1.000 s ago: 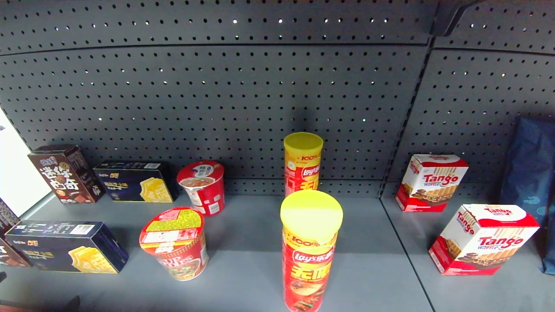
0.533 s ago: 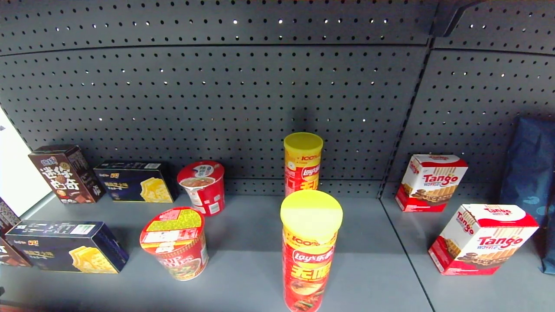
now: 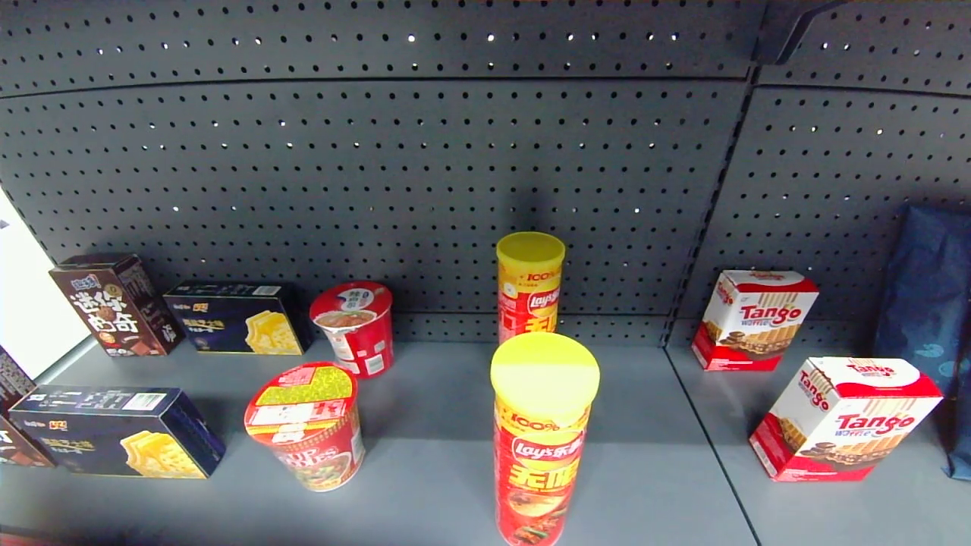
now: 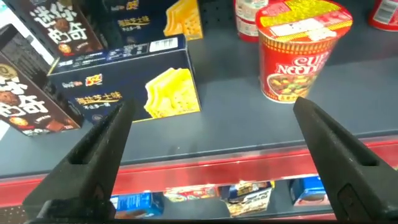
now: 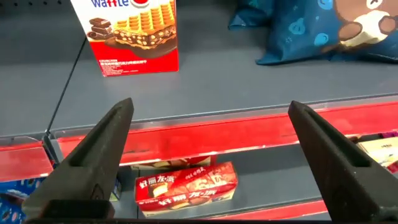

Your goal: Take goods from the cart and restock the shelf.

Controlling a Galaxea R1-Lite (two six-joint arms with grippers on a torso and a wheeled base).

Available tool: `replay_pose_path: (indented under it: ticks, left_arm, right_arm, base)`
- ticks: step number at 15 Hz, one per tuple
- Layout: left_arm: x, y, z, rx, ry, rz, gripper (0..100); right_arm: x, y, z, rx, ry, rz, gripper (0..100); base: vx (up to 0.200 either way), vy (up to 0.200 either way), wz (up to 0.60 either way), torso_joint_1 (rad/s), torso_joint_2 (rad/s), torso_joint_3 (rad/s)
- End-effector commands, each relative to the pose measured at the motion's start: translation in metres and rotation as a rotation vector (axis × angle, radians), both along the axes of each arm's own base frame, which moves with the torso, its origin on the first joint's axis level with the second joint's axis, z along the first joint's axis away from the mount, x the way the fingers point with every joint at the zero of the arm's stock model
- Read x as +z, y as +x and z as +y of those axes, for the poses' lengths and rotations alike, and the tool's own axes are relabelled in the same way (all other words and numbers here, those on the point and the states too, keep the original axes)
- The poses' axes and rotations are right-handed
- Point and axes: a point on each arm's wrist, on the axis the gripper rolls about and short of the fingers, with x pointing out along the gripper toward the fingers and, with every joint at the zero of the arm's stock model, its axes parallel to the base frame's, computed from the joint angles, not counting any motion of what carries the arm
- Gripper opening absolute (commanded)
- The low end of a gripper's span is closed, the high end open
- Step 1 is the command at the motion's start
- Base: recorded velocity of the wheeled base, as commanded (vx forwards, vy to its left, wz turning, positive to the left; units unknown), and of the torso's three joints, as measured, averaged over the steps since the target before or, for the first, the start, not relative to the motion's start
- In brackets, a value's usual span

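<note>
On the grey shelf [image 3: 432, 462] stand two yellow-lidded chip cans [image 3: 542, 440], one behind the other. Left of them are two red cup noodles [image 3: 307, 425] and dark blue cracker boxes [image 3: 121, 432]. Two red-and-white wafer boxes [image 3: 842, 417] sit to the right. My left gripper [image 4: 212, 102] is open and empty in front of the shelf's red front edge [image 4: 205, 165], facing a blue box [image 4: 134, 78] and a cup noodle [image 4: 298, 53]. My right gripper [image 5: 210, 104] is open and empty too, before the red edge [image 5: 217, 134] below a wafer box [image 5: 134, 34].
A brown snack box [image 3: 114, 303] stands at the back left and a dark blue bag [image 3: 929, 288] at the far right. A perforated back panel [image 3: 425, 167] closes the shelf behind. A lower shelf holds more packets [image 5: 186, 183]. Free board lies between the cans and the wafer boxes.
A dark part of my left arm at the bottom left of the head view has dropped out of sight. The goods on the shelf have not moved.
</note>
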Motion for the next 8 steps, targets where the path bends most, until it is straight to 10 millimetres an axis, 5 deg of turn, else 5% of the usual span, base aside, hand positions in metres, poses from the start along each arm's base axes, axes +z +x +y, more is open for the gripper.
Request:
replay_pose_path:
  ticks: [1,8]
  left_arm:
    - [0.000,0.001,0.000,0.017,-0.004,0.005,100]
    - [-0.023,-0.010,0.003,0.086,-0.046,0.003,100]
  right_arm:
    - [0.000,0.001,-0.001,0.044,0.001,0.013,100]
    - [-0.002,-0.006,-0.003,0.176,-0.002,-0.081,100]
  base:
    - [0.000,0.000,0.00,0.000,0.00,0.000]
    - [0.000,0.000,0.00,0.000,0.00,0.000]
